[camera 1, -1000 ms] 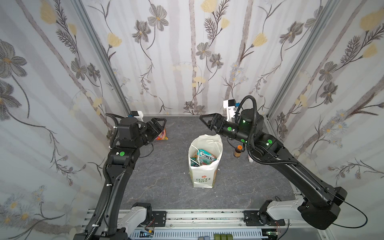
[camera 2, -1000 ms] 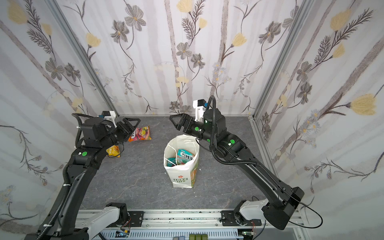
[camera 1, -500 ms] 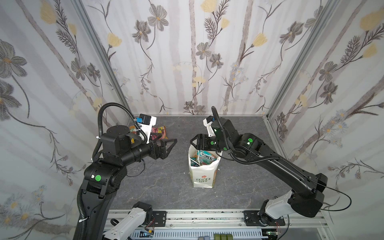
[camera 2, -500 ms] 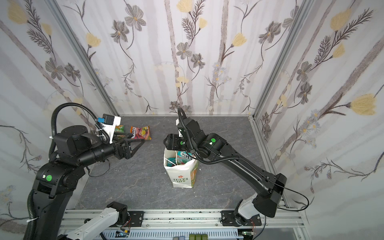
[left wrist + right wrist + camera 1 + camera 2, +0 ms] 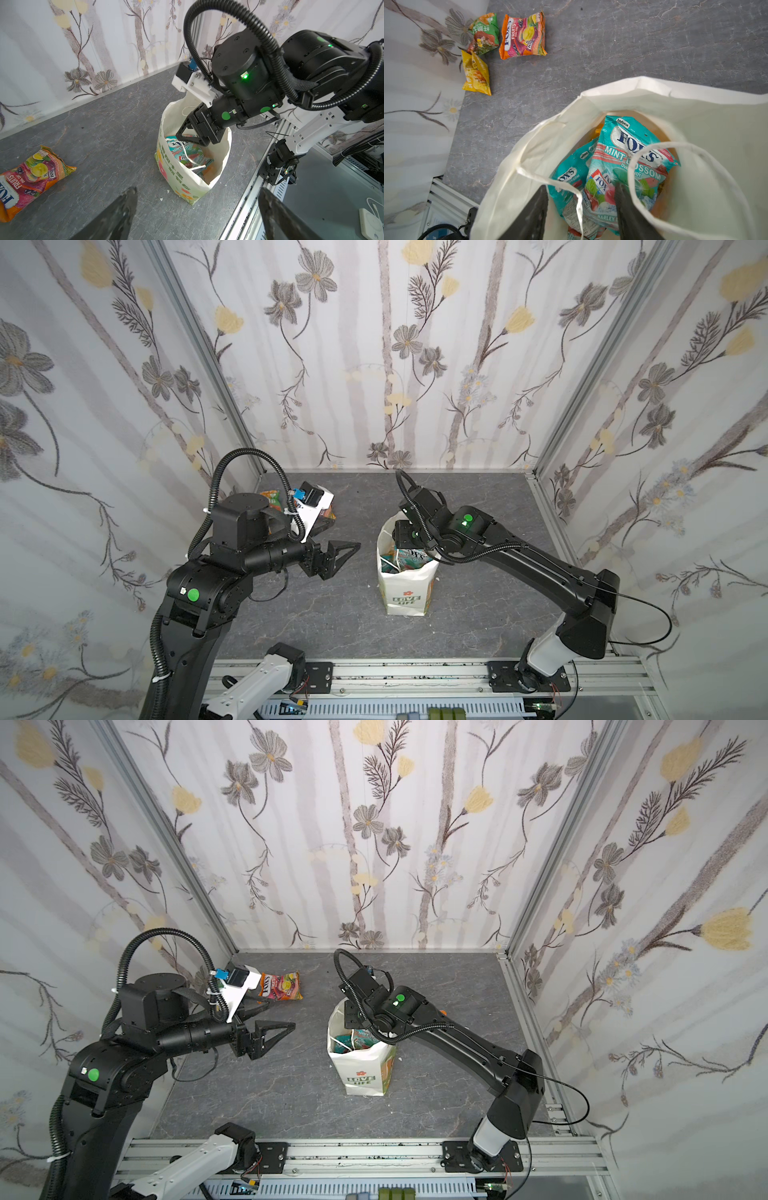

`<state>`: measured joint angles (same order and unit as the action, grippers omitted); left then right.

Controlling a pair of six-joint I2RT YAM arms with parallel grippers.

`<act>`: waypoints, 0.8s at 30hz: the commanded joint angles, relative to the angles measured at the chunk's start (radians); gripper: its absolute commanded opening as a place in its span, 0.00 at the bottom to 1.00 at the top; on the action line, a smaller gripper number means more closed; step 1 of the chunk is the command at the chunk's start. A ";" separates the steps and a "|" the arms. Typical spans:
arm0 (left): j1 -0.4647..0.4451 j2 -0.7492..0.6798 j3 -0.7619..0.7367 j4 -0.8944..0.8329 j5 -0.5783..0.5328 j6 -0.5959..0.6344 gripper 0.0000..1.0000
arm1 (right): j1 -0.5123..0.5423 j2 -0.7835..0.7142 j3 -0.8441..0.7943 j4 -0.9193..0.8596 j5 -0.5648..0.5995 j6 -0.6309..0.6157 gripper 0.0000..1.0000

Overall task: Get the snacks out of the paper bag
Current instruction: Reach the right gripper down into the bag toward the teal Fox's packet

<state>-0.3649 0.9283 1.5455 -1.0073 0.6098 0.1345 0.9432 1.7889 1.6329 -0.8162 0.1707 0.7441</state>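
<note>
The white paper bag (image 5: 405, 593) (image 5: 360, 1077) (image 5: 187, 185) stands upright mid-table. Inside lie teal FOX'S snacks (image 5: 633, 158) (image 5: 182, 149). My right gripper (image 5: 581, 192) (image 5: 402, 531) (image 5: 351, 1013) reaches down into the bag's mouth, its jaws partly apart and astride the teal packets, one string handle (image 5: 579, 199) between them. Out on the table by the back left wall lie an orange-pink FOX'S packet (image 5: 280, 986) (image 5: 31, 174) (image 5: 523, 35), a green packet (image 5: 484, 34) and a yellow one (image 5: 476, 76). My left gripper (image 5: 345, 533) (image 5: 283, 1015) (image 5: 197, 193) hovers open and empty, left of the bag.
Flowered walls close in the table on three sides. An aluminium rail (image 5: 415, 672) runs along the front edge. The right arm (image 5: 249, 83) stretches over the bag from the right. A second string handle (image 5: 675, 145) loops across the bag's opening.
My left arm swung away from the back left corner towards the bag, gripper open. My right gripper dropped into the bag's mouth and its jaws narrowed.
</note>
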 commanded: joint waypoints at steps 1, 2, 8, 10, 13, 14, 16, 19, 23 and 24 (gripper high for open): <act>0.000 0.001 0.012 0.001 0.013 0.043 0.92 | 0.002 0.017 -0.021 -0.010 0.033 -0.026 0.52; 0.000 0.002 0.009 0.001 0.009 0.045 0.92 | 0.002 0.022 -0.031 -0.007 0.029 -0.031 0.52; 0.000 0.004 -0.014 0.016 -0.001 0.029 0.93 | 0.003 0.052 -0.077 -0.002 0.002 -0.046 0.50; 0.000 0.004 -0.019 0.021 -0.001 0.025 0.93 | 0.003 0.058 -0.083 0.001 -0.002 -0.047 0.50; 0.000 0.003 -0.025 0.025 -0.003 0.024 0.93 | 0.002 0.068 -0.097 0.010 -0.009 -0.046 0.50; 0.000 0.002 -0.028 0.027 -0.004 0.024 0.94 | 0.003 0.074 -0.100 0.012 -0.012 -0.045 0.50; 0.000 0.001 -0.031 0.028 -0.004 0.023 0.94 | 0.002 0.088 -0.105 0.014 -0.017 -0.045 0.51; 0.000 0.000 -0.036 0.035 -0.004 0.018 0.94 | 0.002 0.108 -0.117 0.025 -0.017 -0.038 0.53; 0.000 -0.004 -0.039 0.036 -0.010 0.018 0.94 | 0.003 0.136 -0.132 0.038 -0.014 -0.031 0.61; 0.000 -0.005 -0.040 0.035 -0.011 0.017 0.94 | 0.003 0.143 -0.134 0.040 -0.012 -0.028 0.63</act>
<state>-0.3649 0.9272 1.5082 -0.9981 0.6010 0.1532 0.9443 1.9167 1.5051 -0.8089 0.1543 0.6994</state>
